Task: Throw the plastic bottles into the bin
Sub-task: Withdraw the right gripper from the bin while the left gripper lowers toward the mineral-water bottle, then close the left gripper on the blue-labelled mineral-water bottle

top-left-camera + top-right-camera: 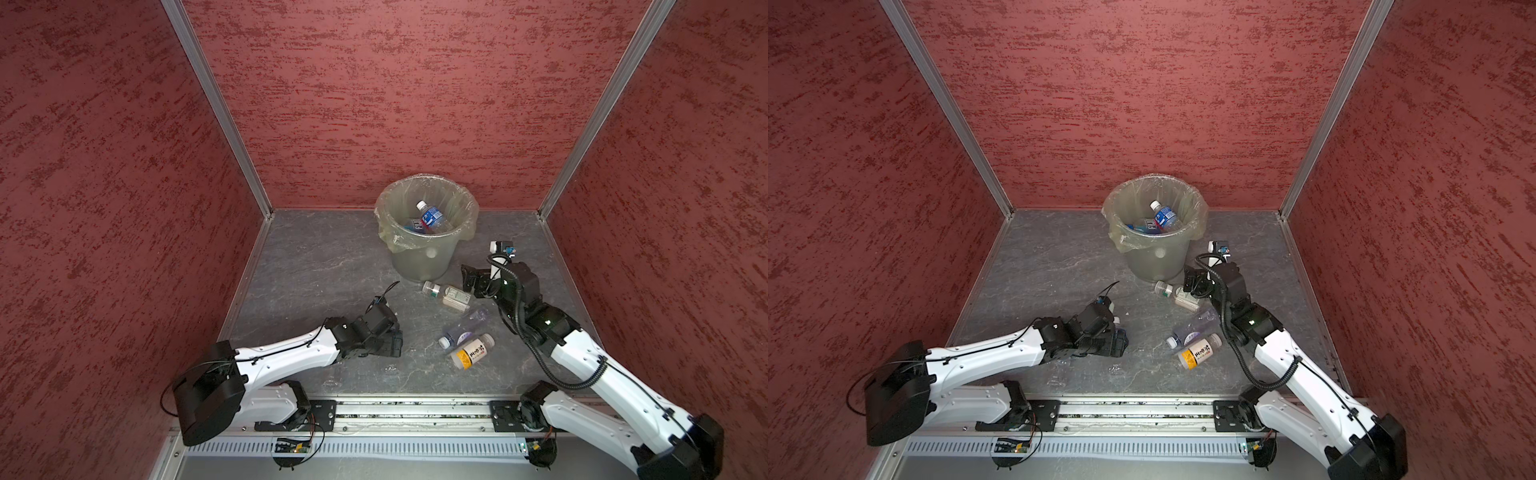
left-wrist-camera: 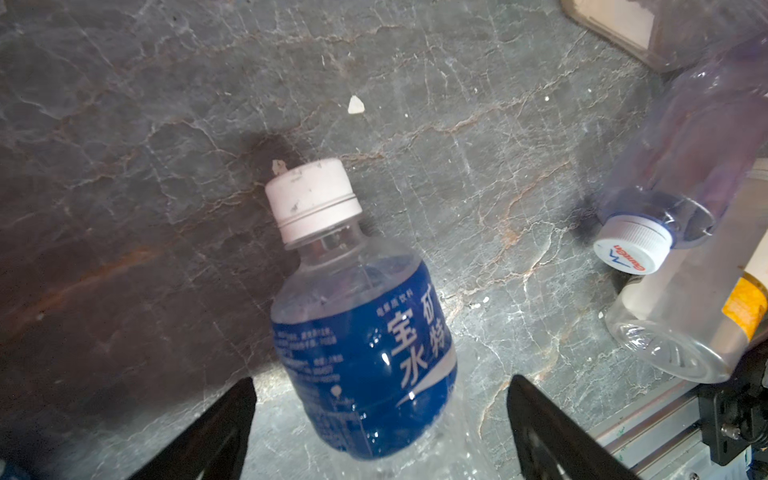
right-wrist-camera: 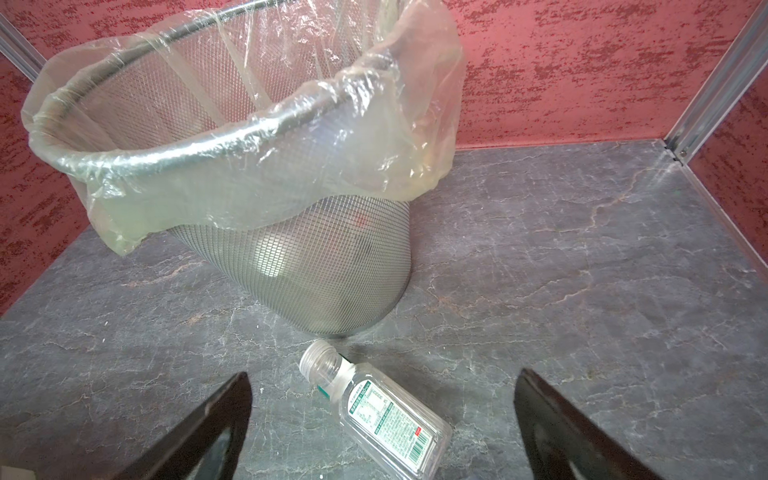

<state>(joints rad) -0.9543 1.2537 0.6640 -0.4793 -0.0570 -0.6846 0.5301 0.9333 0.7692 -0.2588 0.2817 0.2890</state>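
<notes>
Though partly out of frame, blue-label bottle point(image 2: 357, 353) between wide-apart left gripper point(image 2: 381, 381) jaws; right gripper point(image 3: 383, 374) likewise agape.

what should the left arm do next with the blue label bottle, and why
Probably close the left gripper on the blue-label bottle: it lies on the table between the open jaws, with a gap on each side, so nothing grips it yet. Lifting toward the bin comes after.
</notes>
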